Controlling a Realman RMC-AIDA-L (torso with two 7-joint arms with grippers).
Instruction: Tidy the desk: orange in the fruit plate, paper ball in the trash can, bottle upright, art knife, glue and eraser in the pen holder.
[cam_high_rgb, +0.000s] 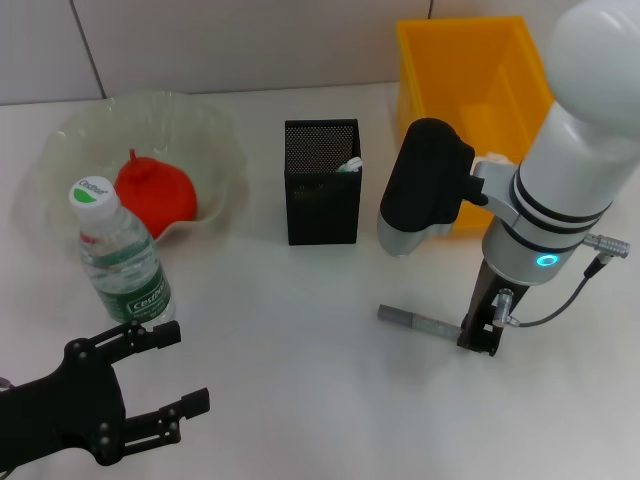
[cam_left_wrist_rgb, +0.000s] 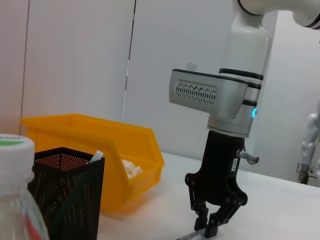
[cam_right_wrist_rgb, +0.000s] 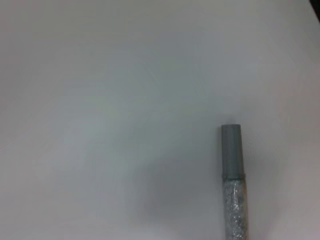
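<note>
Nearest, at 7 o'clock on the white tabletop (cam_high_rgb: 300, 400), the left tool (cam_high_rgb: 175, 370) hovers with its black fingers spread apart, holding nothing. Just beyond it, at 9 o'clock, the bottle (cam_high_rgb: 120, 255) stands upright, white cap on top, near the tool but apart from it.

At 4 o'clock the right tool (cam_high_rgb: 478, 338) points straight down onto the tabletop. In the left wrist view its fingers (cam_left_wrist_rgb: 216, 222) are drawn in around the end of the knife (cam_high_rgb: 420, 321), a slim grey stick lying flat, its free end pointing toward 9 o'clock. The fingers straddle the knife; whether they press it tight cannot be told. The right wrist view shows the knife's grey cap and speckled body on bare tabletop.

Farther back, at centre, the black mesh holder (cam_high_rgb: 322, 182) stands upright with something pale sticking out of its top corner. At 10 o'clock the clear plate (cam_high_rgb: 215, 130) holds the orange (cam_high_rgb: 155, 192). At 1 o'clock, farthest, sits the yellow bin (cam_high_rgb: 470, 90); the left wrist view shows the paper ball (cam_left_wrist_rgb: 131, 168) inside it.
</note>
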